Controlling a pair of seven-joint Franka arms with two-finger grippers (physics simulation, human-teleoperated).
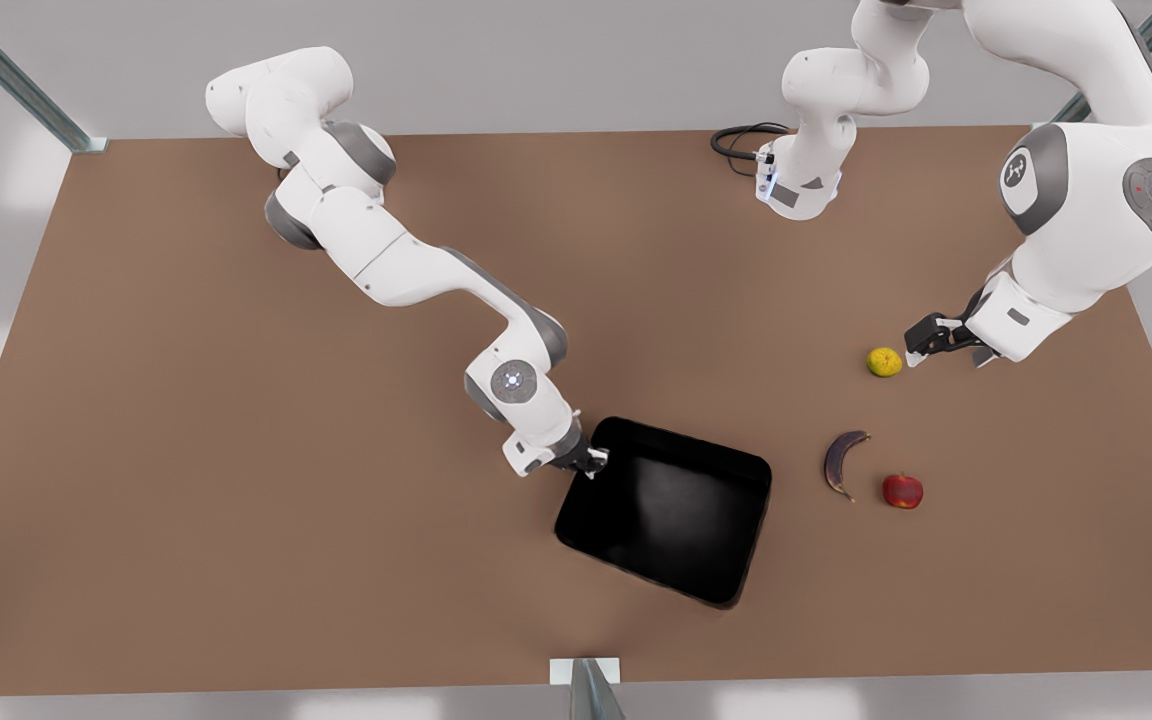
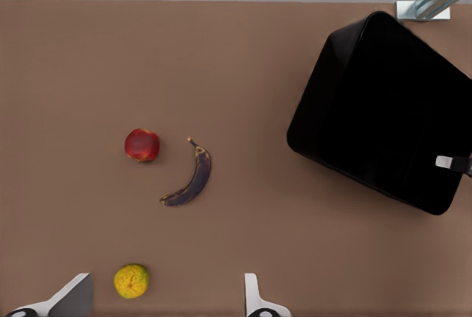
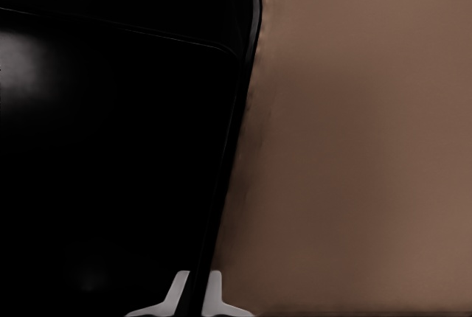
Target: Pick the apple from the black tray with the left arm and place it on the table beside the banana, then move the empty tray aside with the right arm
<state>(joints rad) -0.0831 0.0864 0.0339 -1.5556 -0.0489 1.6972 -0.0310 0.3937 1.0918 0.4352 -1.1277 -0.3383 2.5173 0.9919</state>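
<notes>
With the apple [image 1: 902, 490] already beside the banana [image 1: 842, 462], the right tool [image 1: 591, 462] pinches the black tray [image 1: 666, 510]'s rim; the left tool [image 1: 921, 345] hangs open, waiting.

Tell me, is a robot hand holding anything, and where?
The right hand pinches the tray by its rim near a corner. The left hand hangs open by the yellow-green fruit, holding nothing.

A glossy black tray [image 1: 666, 510] lies on the matte brown counter [image 1: 236, 450]. Beside it rest a dark purple-brown banana [image 1: 841, 462] and, just past the banana, a red apple [image 1: 902, 491] with a yellowish patch. Farther from the tray sits a bumpy yellow-green fruit [image 1: 884, 362]. Both arms are white with grey joint bands.
</notes>
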